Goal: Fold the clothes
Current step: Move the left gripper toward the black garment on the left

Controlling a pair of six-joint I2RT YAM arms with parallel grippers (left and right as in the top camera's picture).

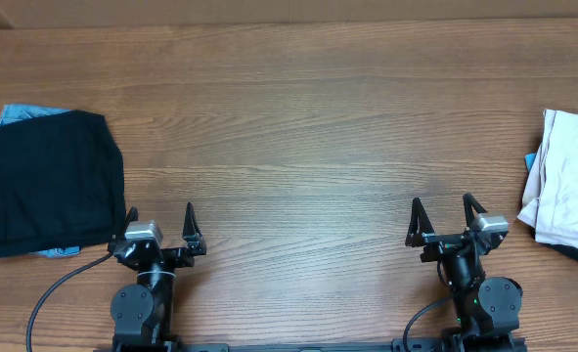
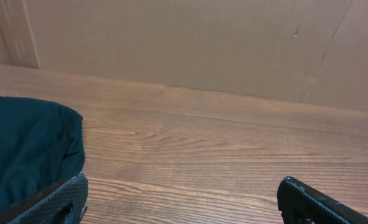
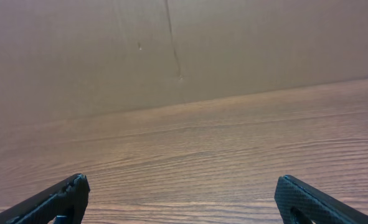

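While neither arm holds anything, left fingers [image 1: 190, 223]: spread wide, empty, aimed out over the bare tabletop [image 1: 298, 117].
Right fingers [image 1: 416, 223]: likewise spread wide and empty.
Black garment [image 1: 44, 181]: squarish bundle at the tabletop's left edge, lying on blue denim [image 1: 17, 111]; its near right corner sits just beside the left fingers, the bulk ahead and to their left.
Long axis: none clear; slightly wider across than deep.
Nearer arm: left, by judgement; right well apart.
White garments [image 1: 572, 181]: right edge.
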